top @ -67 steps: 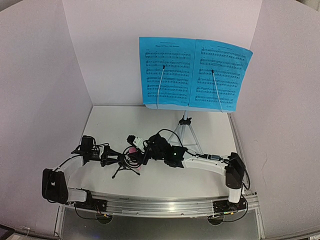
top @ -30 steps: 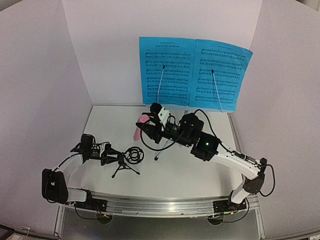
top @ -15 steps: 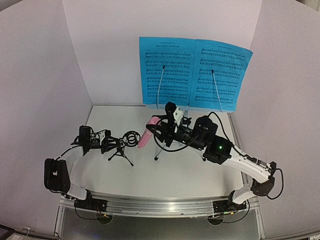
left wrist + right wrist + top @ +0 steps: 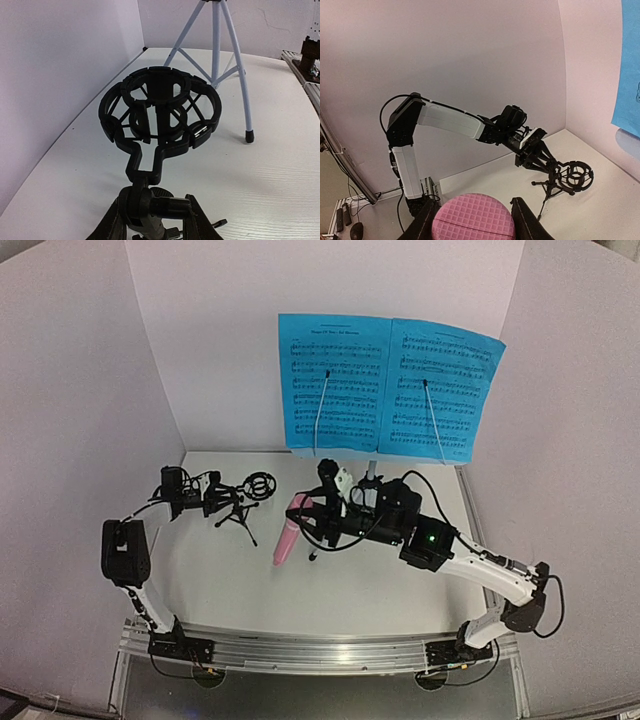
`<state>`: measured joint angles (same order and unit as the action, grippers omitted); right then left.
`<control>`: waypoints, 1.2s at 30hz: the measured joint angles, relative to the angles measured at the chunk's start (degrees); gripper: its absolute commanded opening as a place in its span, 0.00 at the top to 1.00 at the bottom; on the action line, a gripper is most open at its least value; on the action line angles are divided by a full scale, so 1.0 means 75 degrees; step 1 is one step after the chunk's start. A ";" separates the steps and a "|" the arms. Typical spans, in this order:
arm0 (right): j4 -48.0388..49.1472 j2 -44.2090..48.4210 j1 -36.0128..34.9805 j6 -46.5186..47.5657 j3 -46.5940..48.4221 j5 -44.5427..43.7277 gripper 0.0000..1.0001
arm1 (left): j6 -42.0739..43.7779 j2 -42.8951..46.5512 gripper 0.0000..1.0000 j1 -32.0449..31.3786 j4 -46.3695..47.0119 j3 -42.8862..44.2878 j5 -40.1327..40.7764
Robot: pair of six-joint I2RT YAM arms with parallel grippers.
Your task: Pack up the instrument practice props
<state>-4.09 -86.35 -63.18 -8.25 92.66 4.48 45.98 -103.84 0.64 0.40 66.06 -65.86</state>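
My left gripper point(image 4: 218, 503) is shut on the stem of the small black tripod mic stand point(image 4: 243, 508) at the far left of the table. The stand is tilted, its ring mount point(image 4: 160, 107) just ahead of the left gripper point(image 4: 154, 216). The ring mount point(image 4: 261, 484) is empty. My right gripper point(image 4: 312, 512) is shut on the pink stick microphone point(image 4: 286, 537), held in the air with its free end slanting down. The microphone's head point(image 4: 472, 221) fills the gap in the right gripper point(image 4: 472, 225). Blue sheet-music pages point(image 4: 386, 388) rest on the music stand point(image 4: 369, 483).
The music stand's silver tripod legs point(image 4: 220, 55) stand just beyond the ring mount. The enclosure's pale walls point(image 4: 150, 360) close off the back and both sides. My left arm point(image 4: 450, 120) reaches across the right wrist view, with the mic stand point(image 4: 564, 177) in its gripper. A metal rail point(image 4: 320, 648) runs along the near edge.
My left arm has carried the mic stand back toward the far left corner. My right arm has swung the pink microphone lower and toward the table's middle.
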 measured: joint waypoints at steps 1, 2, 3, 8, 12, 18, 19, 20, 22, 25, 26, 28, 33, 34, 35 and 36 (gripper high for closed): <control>0.0008 -0.0032 -0.0002 -0.0043 0.0000 0.0031 1.00 | -0.0013 -0.0163 1.00 0.0023 0.0065 0.0171 -0.0010; 0.0014 -0.0074 -0.0002 -0.0093 0.0000 0.0052 1.00 | -0.0025 -0.0287 1.00 0.0036 0.0123 0.0297 -0.0011; 0.0018 -0.0120 -0.0002 -0.0144 0.0000 0.0073 1.00 | -0.0040 -0.0405 1.00 0.0048 0.0172 0.0421 -0.0016; 0.0013 -0.0513 -0.0002 -0.0462 -0.0002 0.0259 1.00 | -0.0149 -0.1070 1.00 0.0065 0.0296 0.1200 -0.0104; -0.0007 -0.0810 -0.0002 -0.0657 0.0000 0.0385 1.00 | -0.0173 -0.1543 1.00 0.0069 0.0409 0.1780 -0.0084; -0.0013 -0.1061 -0.0002 -0.0804 0.0000 0.0469 1.00 | -0.0178 -0.1690 0.34 0.0074 0.0493 0.1953 -0.0038; -0.0010 -0.1084 -0.0002 -0.0816 0.0000 0.0471 1.00 | -0.0107 -0.1690 0.25 0.0074 0.0508 0.1953 0.0009; -0.0010 -0.1108 -0.0002 -0.0833 0.0000 0.0477 1.00 | -0.0028 -0.1690 0.14 0.0074 0.0500 0.1950 0.0330; -0.0008 -0.1150 -0.0002 -0.0859 0.0003 0.0491 1.00 | 0.0066 -0.1718 0.02 0.0133 0.0432 0.1888 0.0704; -0.0002 -0.1275 -0.0002 -0.0919 0.0083 0.0500 1.00 | 0.0001 -0.1709 0.00 0.0300 0.0268 0.1803 0.0989; 0.0001 -0.1324 -0.0002 -0.0935 0.0116 0.0492 1.00 | -0.0054 -0.1670 0.00 0.0369 0.0241 0.1771 0.1030; 0.0010 -0.1433 -0.0002 -0.0971 0.0171 0.0433 1.00 | -0.0117 -0.1524 0.00 0.0498 0.0112 0.1712 0.1055; 0.0012 -0.1832 -0.0006 -0.1248 0.0403 -0.0075 1.00 | -0.0277 -0.0298 0.07 0.0826 -0.0251 0.1169 0.1088; 0.0003 -0.1956 -0.0032 -0.1329 0.0497 -0.0271 1.00 | -0.0364 0.0173 0.10 0.0892 -0.0332 0.0990 0.1074; -0.0001 -0.2087 -0.0064 -0.1380 0.0607 -0.0462 1.00 | -0.0433 0.0601 0.13 0.0940 -0.0518 0.0883 0.1014; 0.0007 -0.2227 -0.0090 -0.1426 0.0731 -0.0666 1.00 | -0.0463 0.0977 0.14 0.0971 -0.0842 0.0876 0.0917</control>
<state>-4.04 -103.05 -63.86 -18.95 98.15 -0.51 42.51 -96.51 7.92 -5.92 72.63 -58.99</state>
